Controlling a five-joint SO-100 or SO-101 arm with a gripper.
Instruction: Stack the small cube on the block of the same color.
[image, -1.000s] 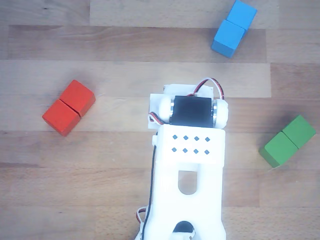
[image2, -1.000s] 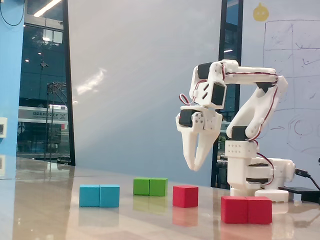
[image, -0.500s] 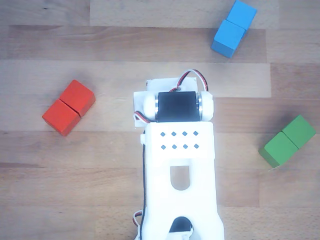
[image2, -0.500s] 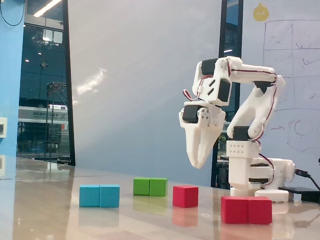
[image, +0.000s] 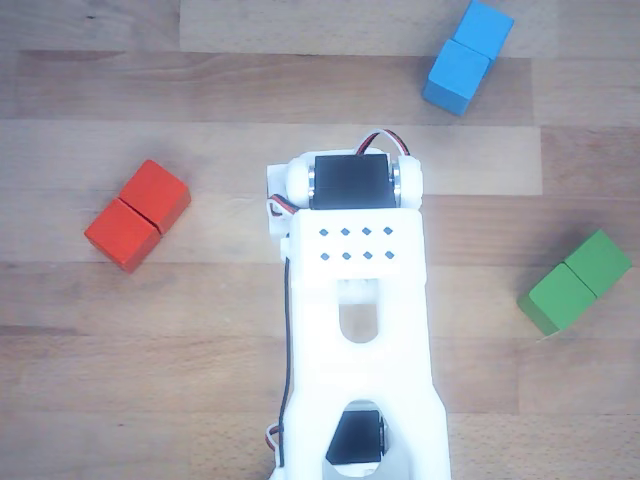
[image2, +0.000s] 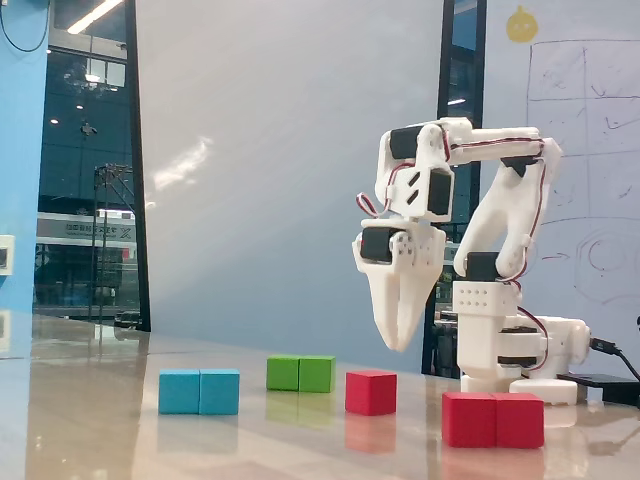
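Note:
The small cube, plain red, rests on the table in the fixed view. In the other view it is hidden under the white arm. The red block lies to the cube's right and nearer the camera in the fixed view. In the other view the block lies at the left with a seam across its middle. My gripper hangs point-down well above the cube and slightly right of it. Its fingers meet at the tips and hold nothing.
A blue double block and a green double block lie on the wooden table. The arm's base stands at the right in the fixed view, behind the red block.
The gripper's fingers have come together from a spread stance. Seen from above, the arm's head has shifted left and farther up the picture.

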